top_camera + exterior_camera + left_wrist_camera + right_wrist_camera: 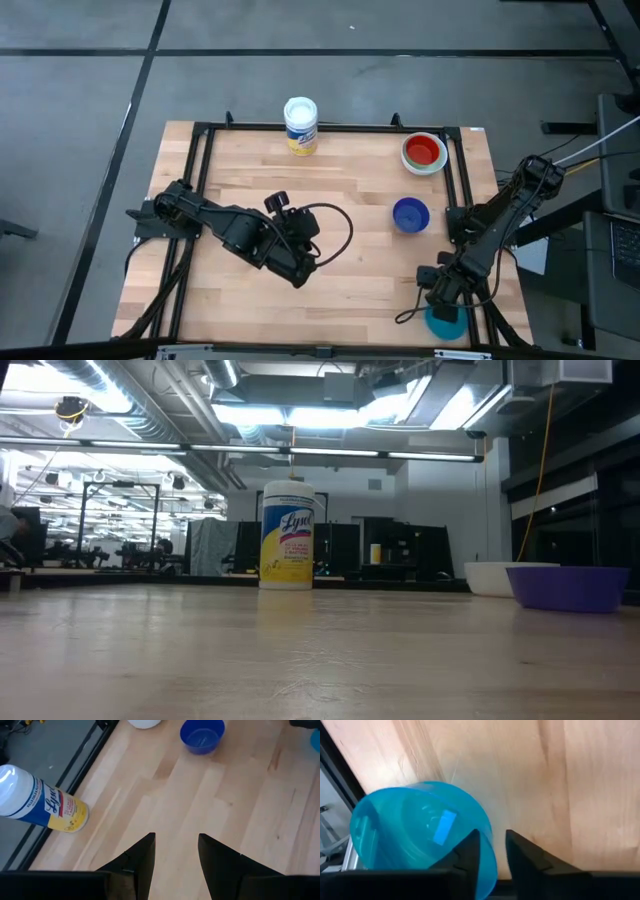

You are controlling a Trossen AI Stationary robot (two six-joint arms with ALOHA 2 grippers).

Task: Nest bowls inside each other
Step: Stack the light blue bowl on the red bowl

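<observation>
Closing on the teal bowl's rim, right gripper (492, 852) fingers nearly closed, near table corner | dark blue bowl (410, 214) mid-right | red bowl (423, 151) nested in white | left gripper (176, 855) parted, empty.

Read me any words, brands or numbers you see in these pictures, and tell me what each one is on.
"Lysol": blue brand script on the yellow label of the white canister.
The smaller print under it is too blurred to read.
The bowls and table carry no text.
</observation>
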